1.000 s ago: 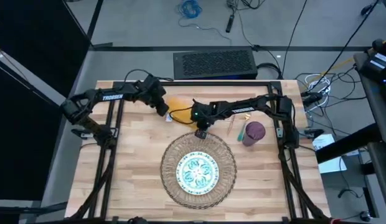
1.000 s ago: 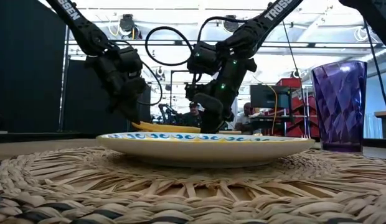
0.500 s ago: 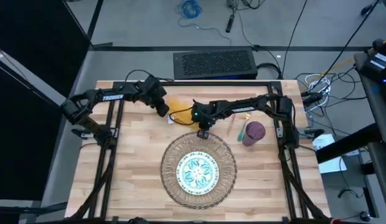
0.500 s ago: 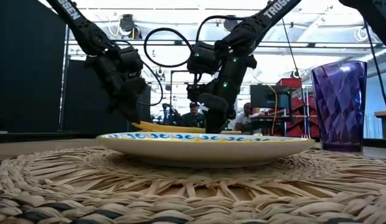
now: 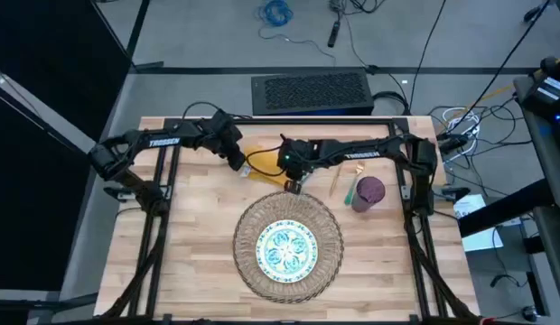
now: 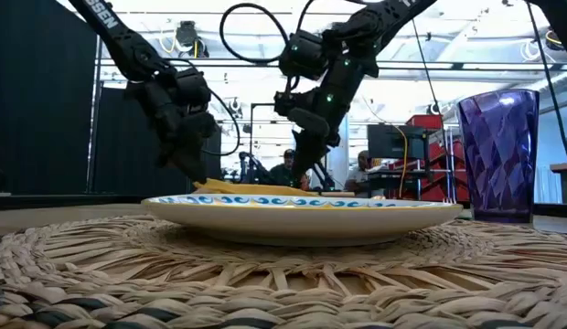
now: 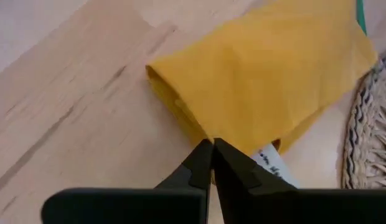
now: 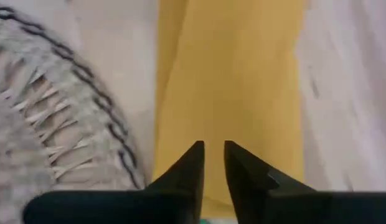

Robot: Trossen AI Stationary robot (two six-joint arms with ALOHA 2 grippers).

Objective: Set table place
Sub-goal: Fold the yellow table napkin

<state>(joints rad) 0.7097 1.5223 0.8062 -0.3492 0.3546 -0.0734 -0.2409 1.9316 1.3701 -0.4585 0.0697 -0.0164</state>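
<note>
Plate [image 5: 284, 249] on mat [image 5: 327, 236] — napkin [image 5: 262, 162] behind, cup [image 5: 368, 193] to the right.

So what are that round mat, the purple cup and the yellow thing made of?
The mat looks like woven straw or a similar plant fibre: coarse braided strands, matte. The cup seems to be glass or clear plastic: see-through purple with glossy facets. The yellow thing looks like a cloth napkin: soft folded edge, matte, no shine.

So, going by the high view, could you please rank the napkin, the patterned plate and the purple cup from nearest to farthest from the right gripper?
1. The napkin: lies right by the right gripper, on its left-arm side.
2. The patterned plate: centred on the woven mat, toward the near edge. It is only slightly nearer than the cup.
3. The purple cup: off toward the table's right side.
</note>
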